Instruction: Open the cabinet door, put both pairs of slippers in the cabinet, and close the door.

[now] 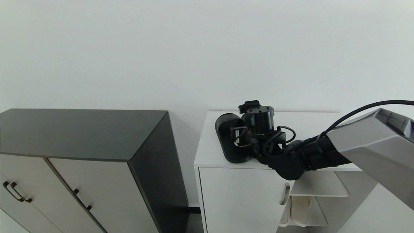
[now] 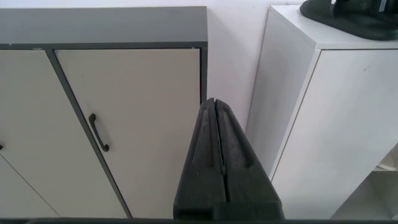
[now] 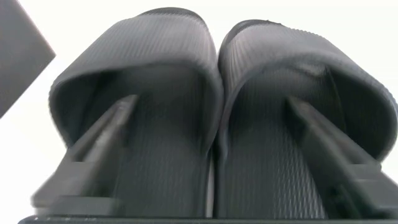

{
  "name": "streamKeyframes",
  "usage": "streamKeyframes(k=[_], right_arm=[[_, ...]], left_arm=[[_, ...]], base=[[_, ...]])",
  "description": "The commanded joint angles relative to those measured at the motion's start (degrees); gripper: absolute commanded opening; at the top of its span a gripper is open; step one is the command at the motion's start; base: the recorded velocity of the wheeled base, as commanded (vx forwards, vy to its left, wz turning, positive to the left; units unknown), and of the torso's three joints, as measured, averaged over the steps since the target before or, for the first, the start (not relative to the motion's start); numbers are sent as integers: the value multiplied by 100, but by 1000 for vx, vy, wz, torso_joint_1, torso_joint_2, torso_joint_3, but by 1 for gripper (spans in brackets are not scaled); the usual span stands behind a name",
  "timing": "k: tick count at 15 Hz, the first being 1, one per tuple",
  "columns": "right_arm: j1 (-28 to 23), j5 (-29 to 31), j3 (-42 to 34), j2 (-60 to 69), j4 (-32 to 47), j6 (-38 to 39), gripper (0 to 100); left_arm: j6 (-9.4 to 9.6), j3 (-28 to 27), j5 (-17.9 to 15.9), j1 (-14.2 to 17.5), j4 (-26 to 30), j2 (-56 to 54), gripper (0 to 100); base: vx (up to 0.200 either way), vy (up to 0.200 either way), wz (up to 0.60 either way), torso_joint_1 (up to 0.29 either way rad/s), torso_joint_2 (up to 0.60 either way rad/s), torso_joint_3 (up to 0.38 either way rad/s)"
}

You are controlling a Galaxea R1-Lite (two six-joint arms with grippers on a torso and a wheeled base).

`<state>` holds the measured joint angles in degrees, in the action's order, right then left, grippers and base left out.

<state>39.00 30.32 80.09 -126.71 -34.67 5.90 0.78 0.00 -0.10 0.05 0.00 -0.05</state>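
In the head view, a white cabinet [image 1: 207,152] is seen against the wall, with a dark cabinet [image 1: 81,134] near it on the left. The black slippers [image 1: 226,136] are found on the white cabinet's top, near its front edge. The right gripper [image 1: 238,138] is held at them from the right, and its fingers are largely hidden by the wrist. Below the top, the door [image 1: 239,200] with its handle [image 1: 284,193] is seen, and to the right of it open shelves are shown. A pale pair of slippers [image 1: 300,210] is stood on the lower shelf [image 1: 318,221].

In the left wrist view, the left gripper [image 2: 217,149] is seen with its fingers pressed flat together and nothing between them. It is held in front of the gap between the two cabinets. The black slippers are seen on the top of the white one.

In the right wrist view, the black slippers are shown side by side and touching. The right gripper is spread wide, and one finger [image 3: 106,143] is slid under each strap.
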Motion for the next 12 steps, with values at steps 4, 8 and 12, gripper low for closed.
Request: streamKeyframes(k=[4,8,12], right_arm=[[-50,-8,411,-284,145,-1,0],[187,-17,-266,560,110,16,0],[802,-26,-2077,1992,-13,43,0]], left_arm=[[-8,0,10,4,0,5,0],[-8,0,10,4,0,5,0],[1,0,-8,4,0,5,0]], base=[[0,0,0,0,0,0],[0,0,0,0,0,0],[0,0,0,0,0,0]])
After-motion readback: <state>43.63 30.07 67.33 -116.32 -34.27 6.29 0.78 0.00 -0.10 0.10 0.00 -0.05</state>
